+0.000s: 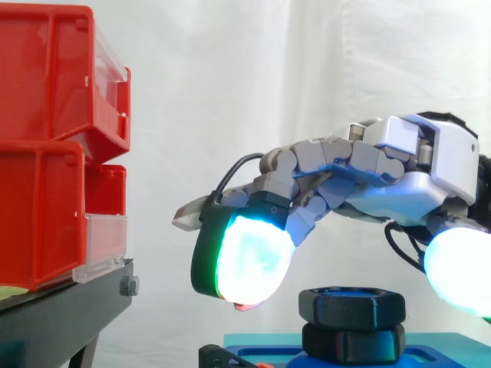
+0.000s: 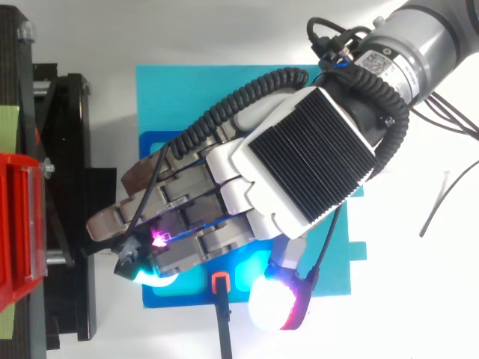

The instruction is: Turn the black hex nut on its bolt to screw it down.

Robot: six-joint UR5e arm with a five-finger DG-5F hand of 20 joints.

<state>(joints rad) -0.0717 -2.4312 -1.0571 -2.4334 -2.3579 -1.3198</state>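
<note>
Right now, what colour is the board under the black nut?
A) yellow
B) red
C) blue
C: the black nut stands over a blue board, with the robot hand open above it.

hand: white shell over palm, grey metal finger links w/ dark joints, black ribbed plate on back, fat pads glowing cyan-green w/ black rim, another white w/ red rim; arm = grey tube, black collar w/ white label.
</note>
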